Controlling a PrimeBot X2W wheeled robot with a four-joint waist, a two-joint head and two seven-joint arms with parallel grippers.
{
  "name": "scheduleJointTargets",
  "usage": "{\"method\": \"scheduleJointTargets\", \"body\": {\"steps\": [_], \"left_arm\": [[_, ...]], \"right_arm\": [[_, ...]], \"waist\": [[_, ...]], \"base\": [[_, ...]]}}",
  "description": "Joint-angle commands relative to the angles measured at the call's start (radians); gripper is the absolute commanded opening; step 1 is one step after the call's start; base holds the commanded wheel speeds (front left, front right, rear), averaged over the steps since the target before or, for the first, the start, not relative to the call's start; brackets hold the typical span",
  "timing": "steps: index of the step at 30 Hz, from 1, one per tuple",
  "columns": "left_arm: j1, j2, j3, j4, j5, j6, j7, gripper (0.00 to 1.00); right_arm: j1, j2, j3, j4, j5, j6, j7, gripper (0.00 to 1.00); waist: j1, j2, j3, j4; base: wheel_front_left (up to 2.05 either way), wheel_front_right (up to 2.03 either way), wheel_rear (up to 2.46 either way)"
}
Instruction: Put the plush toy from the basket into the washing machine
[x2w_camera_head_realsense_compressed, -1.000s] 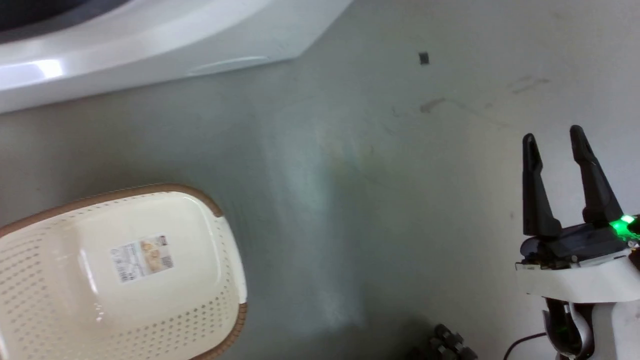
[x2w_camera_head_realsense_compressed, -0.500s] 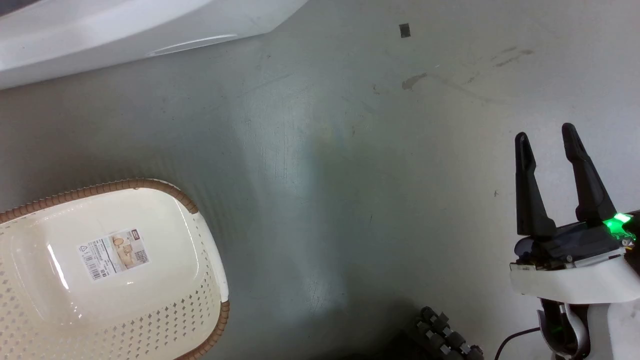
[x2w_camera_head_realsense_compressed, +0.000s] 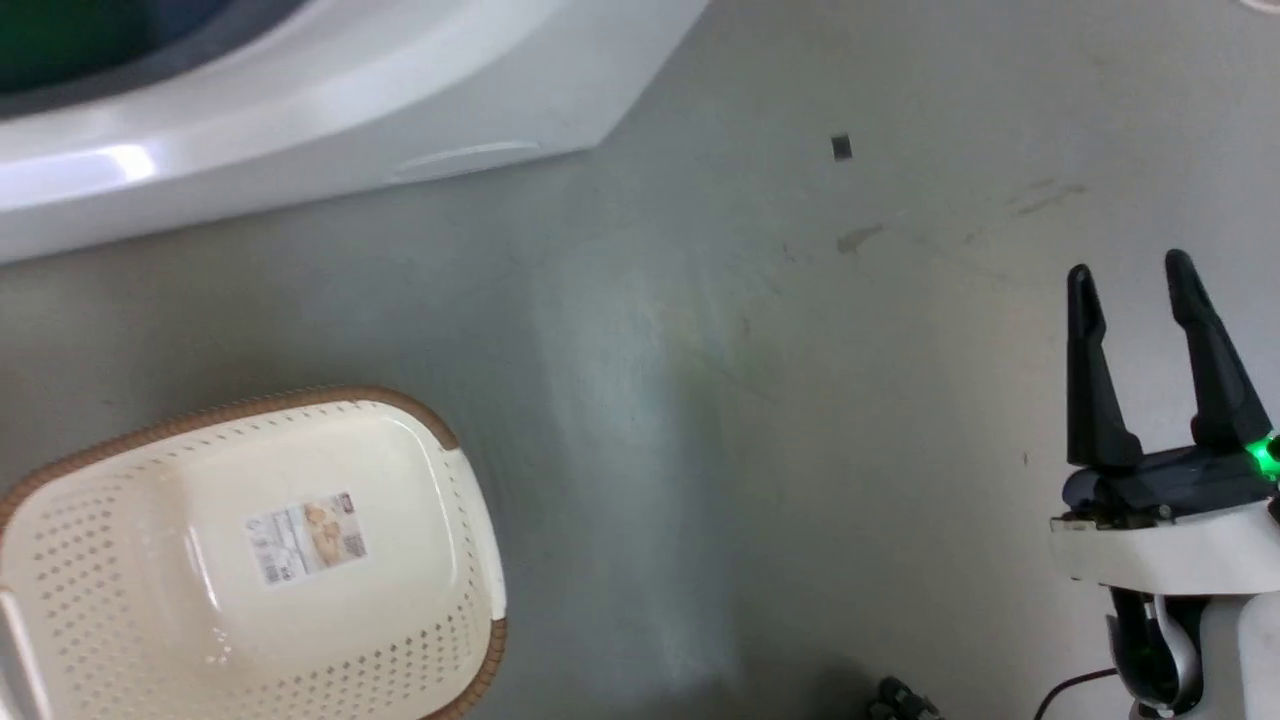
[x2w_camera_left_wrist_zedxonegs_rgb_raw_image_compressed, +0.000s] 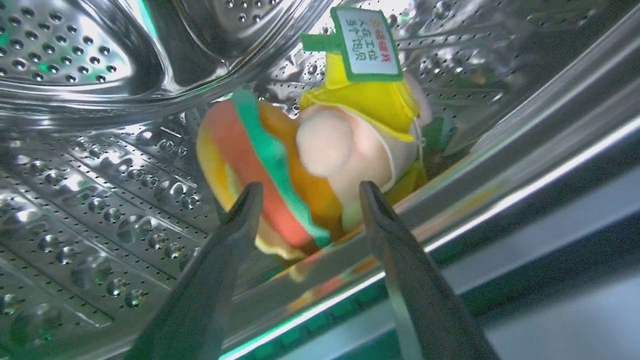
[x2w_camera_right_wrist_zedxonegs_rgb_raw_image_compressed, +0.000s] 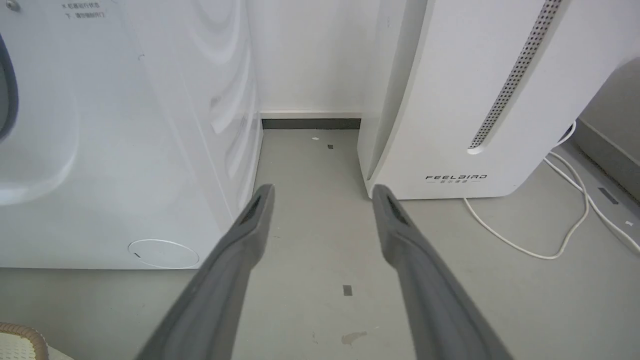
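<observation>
My left gripper (x2w_camera_left_wrist_zedxonegs_rgb_raw_image_compressed: 307, 186) is spread. Plush toy (x2w_camera_left_wrist_zedxonegs_rgb_raw_image_compressed: 280, 165) lies just beyond, inside washing machine (x2w_camera_left_wrist_zedxonegs_rgb_raw_image_compressed: 75, 200): orange, red, green layers, yellow part, pale pink bumps, green-edged tag. Basket (x2w_camera_head_realsense_compressed: 100, 560) on scuffed grey floor (x2w_camera_head_realsense_compressed: 750, 450). Right gripper (x2w_camera_head_realsense_compressed: 1130, 265) parted.

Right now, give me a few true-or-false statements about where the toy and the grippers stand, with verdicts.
1. The plush toy lies in the steel drum of the washing machine. True.
2. The basket holds the toy. False: its floor bears a label; the toy is in the drum.
3. The right gripper is shut. False: it is open, holding nothing.
4. The left gripper is open. True.
</observation>
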Motion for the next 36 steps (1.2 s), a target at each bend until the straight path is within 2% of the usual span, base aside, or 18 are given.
{"method": "scheduleJointTargets", "body": {"steps": [1, 9, 16, 19, 22, 25, 31, 36], "left_arm": [[0.035, -0.018, -0.009, 0.012, -0.013, -0.003, -0.033, 1.0], [0.186, -0.116, -0.02, 0.057, -0.071, 0.001, -0.249, 1.0], [0.342, -0.186, 0.013, 0.032, -0.117, 0.055, -0.444, 1.0], [0.429, -0.201, 0.039, -0.031, -0.131, 0.095, -0.481, 1.0], [0.531, -0.204, 0.073, -0.133, -0.132, 0.153, -0.491, 1.0], [0.657, -0.202, 0.147, -0.295, -0.121, 0.228, -0.492, 1.0], [0.959, -0.21, 0.272, -0.562, -0.1, 0.349, -0.492, 1.0], [1.166, -0.24, 0.354, -0.709, -0.066, 0.409, -0.492, 1.0]], "right_arm": [[-0.009, 0.0, -0.012, 0.007, -0.012, -0.001, -0.005, 1.0], [0.034, 0.0, -0.057, 0.028, -0.069, -0.001, -0.005, 1.0], [0.089, 0.0, -0.074, 0.033, -0.097, -0.001, -0.005, 1.0], [0.115, 0.0, -0.079, 0.032, -0.103, -0.001, -0.005, 1.0], [0.143, 0.0, -0.086, 0.03, -0.107, -0.001, -0.005, 1.0], [0.168, 0.0, -0.086, 0.026, -0.11, -0.001, -0.005, 1.0], [0.209, 0.0, -0.073, 0.02, -0.104, -0.001, -0.005, 1.0], [0.239, 0.0, -0.058, 0.026, -0.087, -0.001, -0.005, 1.0]], "waist": [[-0.0001, 0.0, -0.084, 0.048], [-0.0001, 0.0, -0.289, 0.138], [-0.0001, 0.0, -0.434, 0.199], [-0.0001, 0.0, -0.488, 0.216], [-0.0001, 0.0, -0.532, 0.236], [-0.0001, 0.0, -0.569, 0.253], [-0.0001, 0.0, -0.615, 0.277], [-0.0001, 0.0, -0.639, 0.288]], "base": [[0.0, 0.0, 0.0], [0.0, 0.0, 0.0], [0.0, 0.0, 0.0], [0.0, 0.0, 0.0], [0.0, 0.0, 0.0], [0.0, 0.0, 0.0], [0.0, 0.0, 0.0], [0.0, 0.0, 0.0]]}}
